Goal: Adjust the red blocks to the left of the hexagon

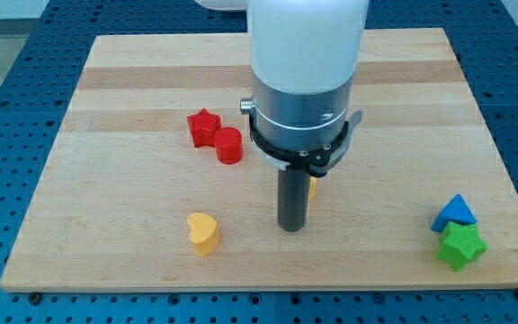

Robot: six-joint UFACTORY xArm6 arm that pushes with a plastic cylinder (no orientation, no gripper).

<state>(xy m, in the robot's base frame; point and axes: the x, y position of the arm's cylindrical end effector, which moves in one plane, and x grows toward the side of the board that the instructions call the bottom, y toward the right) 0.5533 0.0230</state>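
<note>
A red star block point(202, 126) and a red cylinder block point(229, 145) lie touching each other on the wooden board, left of centre. My tip point(291, 227) rests on the board to the right of and below them, apart from both. A small sliver of a yellow block point(313, 187) shows just behind the rod's right side; most of it is hidden and its shape cannot be made out. A yellow heart block point(203, 233) lies to the left of my tip, near the view's bottom.
A blue triangular block point(455, 213) and a green star block point(460, 246) sit together at the board's lower right corner. The wooden board point(133, 81) lies on a blue perforated table. The arm's white and metal body hides the board's upper middle.
</note>
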